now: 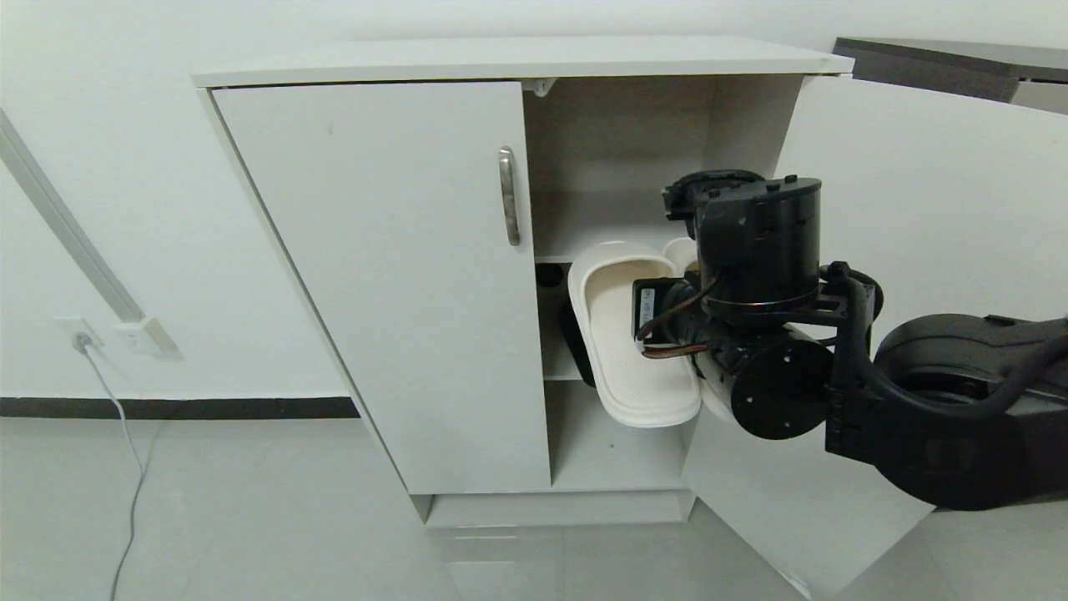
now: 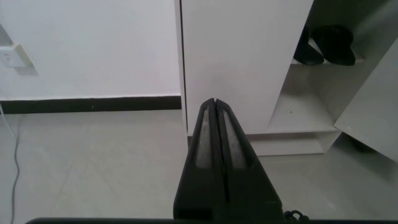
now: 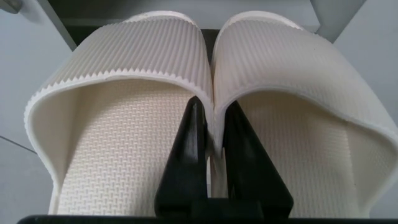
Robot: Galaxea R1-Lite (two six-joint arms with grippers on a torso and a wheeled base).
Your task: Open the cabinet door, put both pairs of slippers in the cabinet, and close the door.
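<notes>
- Right gripper pinches cream ribbed foam slippers by their touching strap edges; toes beyond fingertips, in front of the open white cabinet.
- Likely light, soft, bendy; straps suit gripping.
- Left gripper fingers pressed together, empty.

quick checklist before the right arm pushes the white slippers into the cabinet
1. Right door open: ok.
2. White slippers held by right gripper, pinched at both inner walls: ok.
3. Black slippers already on a shelf inside: ok.
4. Free room on that shelf for the white pair: cannot tell.
5. Left gripper shut, empty, outside the cabinet: ok.
</notes>
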